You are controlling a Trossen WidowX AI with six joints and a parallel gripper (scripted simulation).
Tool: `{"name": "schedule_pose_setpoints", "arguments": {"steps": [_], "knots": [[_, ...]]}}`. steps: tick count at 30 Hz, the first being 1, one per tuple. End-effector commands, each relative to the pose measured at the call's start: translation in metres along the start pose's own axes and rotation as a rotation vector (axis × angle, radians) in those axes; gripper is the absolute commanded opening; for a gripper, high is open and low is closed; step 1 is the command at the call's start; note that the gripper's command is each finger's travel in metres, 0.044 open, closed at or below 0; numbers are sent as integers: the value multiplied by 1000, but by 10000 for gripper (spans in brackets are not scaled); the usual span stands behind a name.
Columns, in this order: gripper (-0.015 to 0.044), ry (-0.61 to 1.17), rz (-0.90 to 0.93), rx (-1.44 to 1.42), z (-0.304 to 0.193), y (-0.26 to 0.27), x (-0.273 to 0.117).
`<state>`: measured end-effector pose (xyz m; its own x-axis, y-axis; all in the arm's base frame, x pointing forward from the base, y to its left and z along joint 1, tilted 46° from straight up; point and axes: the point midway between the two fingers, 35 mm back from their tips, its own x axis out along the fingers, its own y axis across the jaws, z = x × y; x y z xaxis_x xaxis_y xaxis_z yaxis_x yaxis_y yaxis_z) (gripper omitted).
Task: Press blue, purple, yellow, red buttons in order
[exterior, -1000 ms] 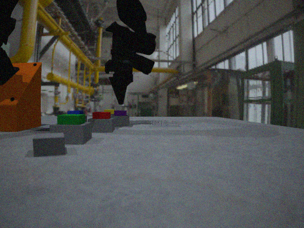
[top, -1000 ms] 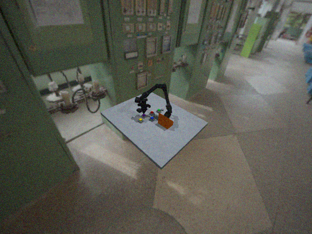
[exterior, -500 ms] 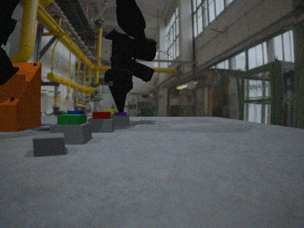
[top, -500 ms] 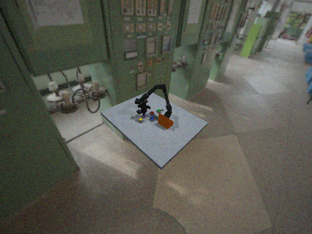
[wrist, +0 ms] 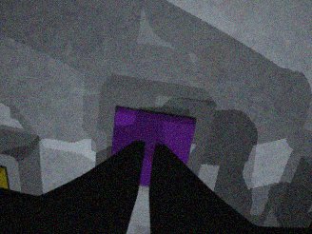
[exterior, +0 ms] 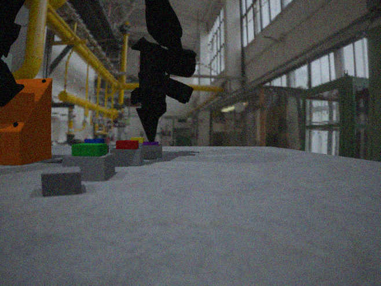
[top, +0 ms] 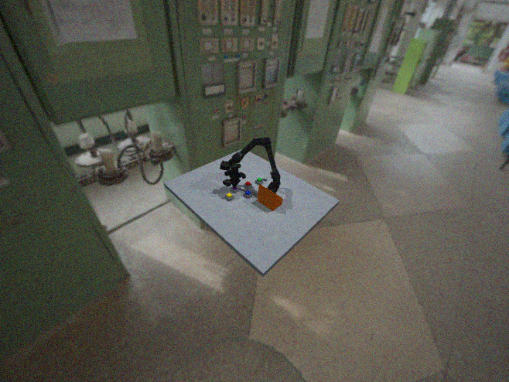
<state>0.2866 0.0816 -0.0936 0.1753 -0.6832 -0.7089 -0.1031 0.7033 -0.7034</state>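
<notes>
Black fingers (top: 234, 187) (exterior: 150, 140), closed, meet the purple button (top: 234, 189) (exterior: 153, 143) (wrist: 178, 135); I can read no lettering anywhere.

With the orange block (top: 269, 198) (exterior: 33, 123) as landmark, the green button (top: 259, 179) (exterior: 89, 149), red button (top: 247, 183) (exterior: 127, 144) and blue button (top: 247, 192) (exterior: 94, 140) crowd the low path between it and the claw (top: 234, 186) (exterior: 150, 140) (wrist: 148, 151); above those caps, below the block's top, a passage lies open.
</notes>
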Motion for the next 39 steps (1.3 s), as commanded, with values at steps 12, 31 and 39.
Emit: {"name": "schedule_pose_setpoints", "arguments": {"steps": [12, 31, 39], "knots": [[20, 0, 0, -8, 1, 1, -46], [20, 2, 8, -9, -43, 89, -96], [20, 1, 7, -8, -42, 90, -48]]}}
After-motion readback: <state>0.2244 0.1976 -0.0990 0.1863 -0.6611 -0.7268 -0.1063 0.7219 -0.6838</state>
